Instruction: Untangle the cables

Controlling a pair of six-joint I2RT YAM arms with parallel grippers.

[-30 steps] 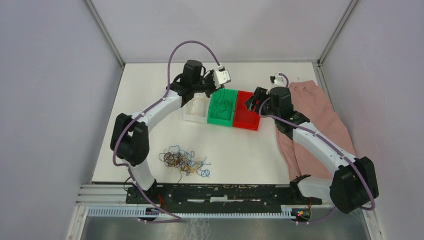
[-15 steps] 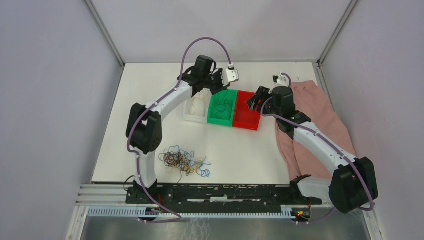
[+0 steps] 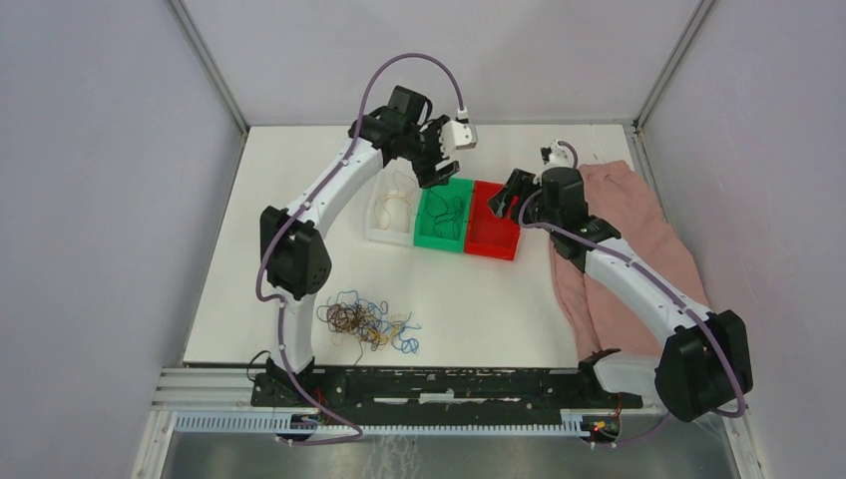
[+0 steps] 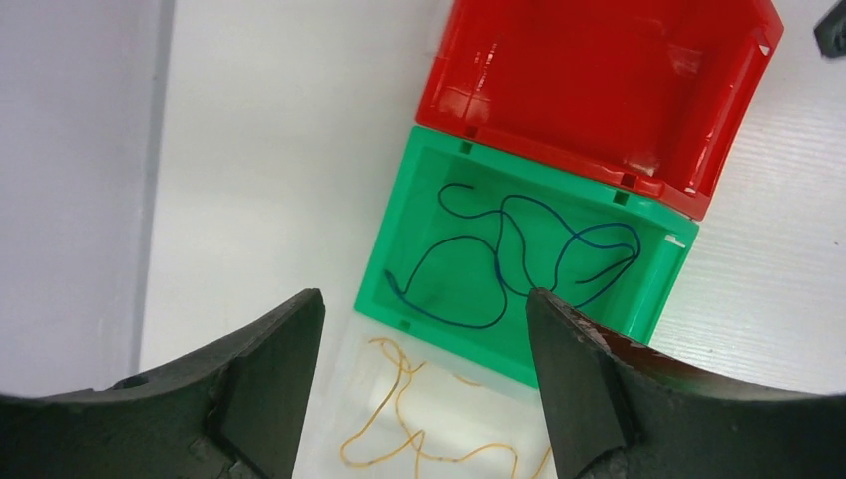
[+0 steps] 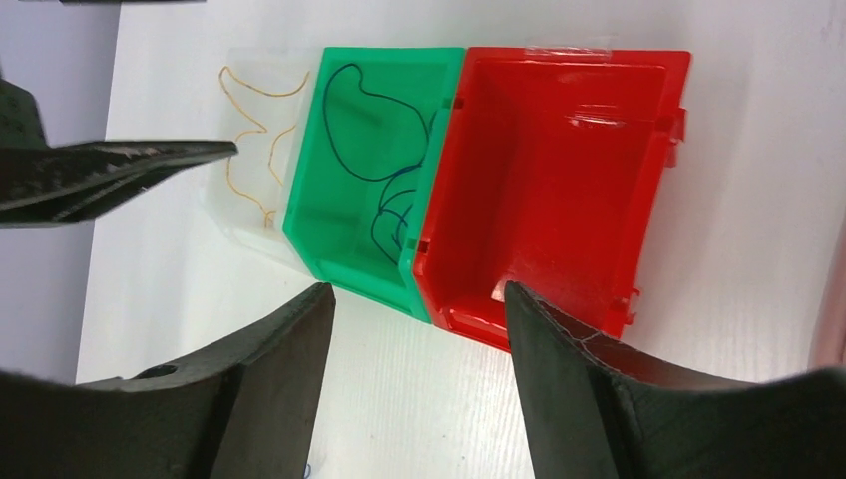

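A tangled heap of thin blue, brown and yellow-tan cables (image 3: 367, 321) lies near the table's front edge, far from both grippers. Loose blue cables (image 4: 519, 254) lie in the green bin (image 4: 399, 249). A yellow-tan cable (image 4: 409, 424) lies in the clear bin (image 3: 384, 228). The red bin (image 4: 599, 90) holds nothing. My left gripper (image 4: 424, 295) hangs open and empty above the green bin's back edge. Open and empty too, my right gripper (image 5: 417, 289) hovers at the red bin's right side (image 3: 507, 200).
The three bins stand in a row at mid-table, touching each other. A pink cloth (image 3: 638, 235) covers the table's right side under the right arm. In the right wrist view, a left finger (image 5: 120, 165) reaches over the clear bin (image 5: 261, 150).
My left gripper went from shut to open over the bins, and the left arm swung right and toward the back. The right arm barely moved.
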